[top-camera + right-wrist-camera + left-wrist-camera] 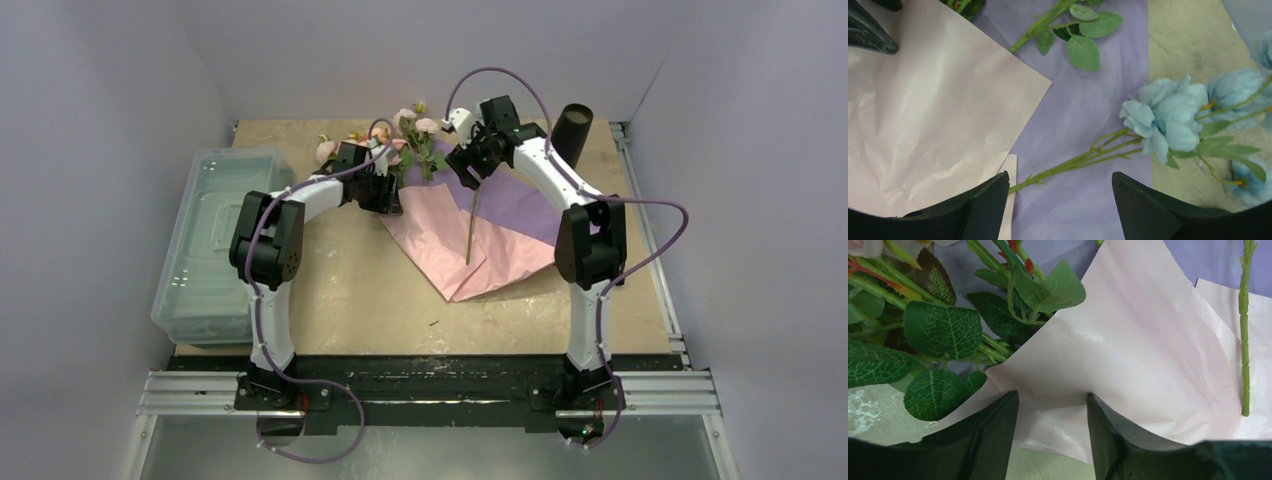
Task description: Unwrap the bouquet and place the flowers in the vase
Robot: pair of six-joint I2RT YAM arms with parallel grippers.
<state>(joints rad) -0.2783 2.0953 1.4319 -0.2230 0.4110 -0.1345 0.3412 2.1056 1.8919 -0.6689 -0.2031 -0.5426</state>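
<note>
The left end effector (1053, 437) has its fingers apart over the crumpled pink paper (1148, 355) with nothing clamped between them, and leafy stems (940, 330) lie just to its left at the sheet's edge. The right end effector (1060, 202) also stands wide apart, above the lilac paper (1088, 110). A thin green stem (1073, 162) crosses the gap below its fingers unclamped and leads to pale blue flowers (1168, 117) that lie partly on the bare bench (1183, 40). From above, both sheets are spread flat in the middle of the bench, and a long stem (469, 228) lies across them. The pink and peach flowers (400, 135) are heaped at the far edge between the two arms. The black vase (572, 130) stands upright at the far right, apart from the flowers. A clear plastic bin (210, 240) sits along the left side.
</note>
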